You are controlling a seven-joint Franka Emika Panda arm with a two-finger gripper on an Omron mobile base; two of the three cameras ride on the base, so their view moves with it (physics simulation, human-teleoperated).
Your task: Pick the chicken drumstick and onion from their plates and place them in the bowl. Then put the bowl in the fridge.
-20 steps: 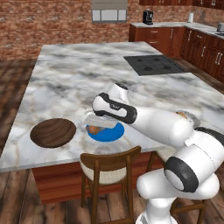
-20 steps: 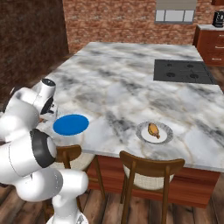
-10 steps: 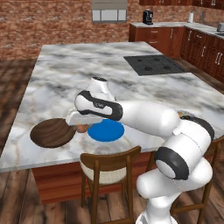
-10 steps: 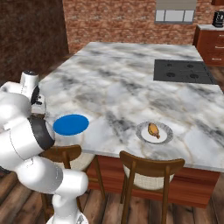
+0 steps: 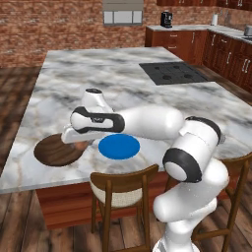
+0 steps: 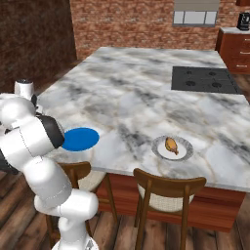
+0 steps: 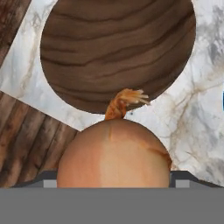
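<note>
Claw (image 5: 74, 137) spread wide around the onion (image 7: 114, 154), carrying it clear of the worktop (image 5: 147, 93); the wooden bowl (image 7: 118, 48) lies just ahead and below, its near rim under the onion's tufted tip, the blue plate (image 5: 119, 146) beside.

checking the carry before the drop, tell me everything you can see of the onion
The onion is a round, smooth ball with reddish-brown to tan papery skin and a dry, frayed orange tuft at its tip. In the hand view it sits close against the camera, between the gripper's tips, off the counter, its tuft pointing toward the near rim of the dark wooden bowl below.
</note>
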